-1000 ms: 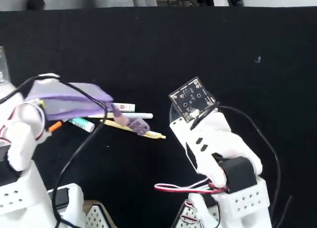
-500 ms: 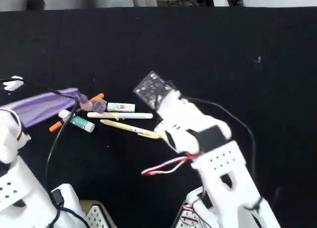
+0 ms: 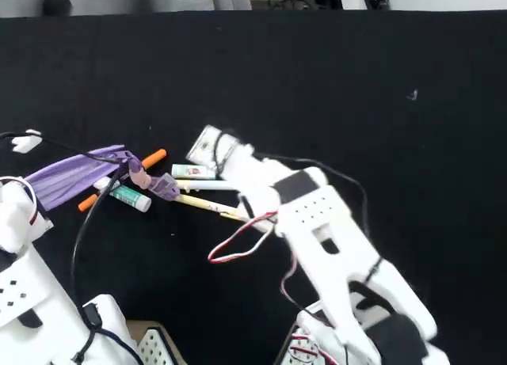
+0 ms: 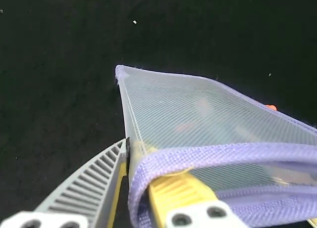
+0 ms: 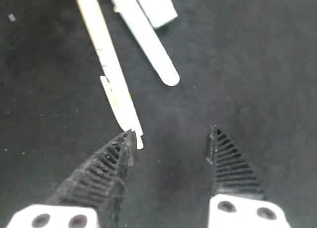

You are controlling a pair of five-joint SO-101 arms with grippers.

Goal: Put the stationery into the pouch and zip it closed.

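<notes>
Right wrist view looks down past the right gripper (image 5: 172, 134). Its two black fingers stand wide apart with nothing between them. One fingertip is just beside the end of the yellow pen (image 5: 106, 65). The pen lies flat on the black table (image 5: 257, 65) and points away from the gripper. Close by it, a bit farther out, lies the white pen (image 5: 148, 50), and past that a small white block (image 5: 159, 5).

The yellow pen looks thin, long, light and hard. I think it is smooth and may roll or slip. The best place to pinch it is the middle, with one finger on each side. Right now it sits by one finger, not between both.

Off to the side, the left gripper (image 4: 133, 188) is pinching the top edge of the pouch (image 4: 198, 124). The pouch is see-through with a purple edge. It looks soft and floppy, so it needs holding while things go in. From the high view, an orange marker (image 3: 150, 157) and a green-capped stick (image 3: 127, 196) lie just beside the pouch.
</notes>
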